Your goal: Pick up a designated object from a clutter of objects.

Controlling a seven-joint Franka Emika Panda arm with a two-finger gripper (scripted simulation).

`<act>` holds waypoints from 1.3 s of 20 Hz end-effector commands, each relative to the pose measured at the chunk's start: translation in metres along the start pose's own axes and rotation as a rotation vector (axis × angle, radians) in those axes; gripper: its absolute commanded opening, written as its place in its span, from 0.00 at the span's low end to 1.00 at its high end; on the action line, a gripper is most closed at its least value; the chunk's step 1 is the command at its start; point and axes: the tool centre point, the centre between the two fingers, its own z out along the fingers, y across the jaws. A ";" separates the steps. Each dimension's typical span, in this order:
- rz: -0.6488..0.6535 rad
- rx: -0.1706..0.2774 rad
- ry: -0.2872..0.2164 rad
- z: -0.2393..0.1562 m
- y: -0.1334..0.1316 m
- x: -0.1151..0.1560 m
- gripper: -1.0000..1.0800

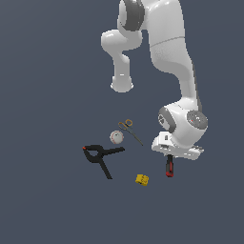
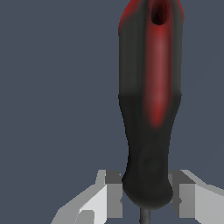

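The screwdriver (image 1: 169, 167) with a red-and-black handle lies at the exterior view's right of the clutter, directly under my gripper (image 1: 169, 158). In the wrist view the handle (image 2: 151, 100) fills the frame, and my gripper (image 2: 146, 194) straddles its black end by the thin shaft. Both finger pads (image 2: 114, 192) sit against the sides of the handle, so the gripper is shut on it. I cannot tell whether the screwdriver is off the floor. The rest of the clutter is the black spring clamp (image 1: 101, 156), white ball (image 1: 116, 137), thin scissors (image 1: 129, 129) and small yellow block (image 1: 142, 179).
The yellow block is the closest item, at the exterior view's left of the screwdriver. The clamp, ball and scissors lie further to that side. The floor is plain dark grey. The arm's base (image 1: 122, 85) stands behind the clutter.
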 end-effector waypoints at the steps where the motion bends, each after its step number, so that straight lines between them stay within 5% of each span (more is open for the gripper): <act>1: 0.000 0.000 0.001 0.000 0.000 0.000 0.00; 14: 0.000 0.000 0.001 -0.012 0.011 -0.004 0.00; 26: 0.000 -0.001 0.001 -0.068 0.064 -0.022 0.00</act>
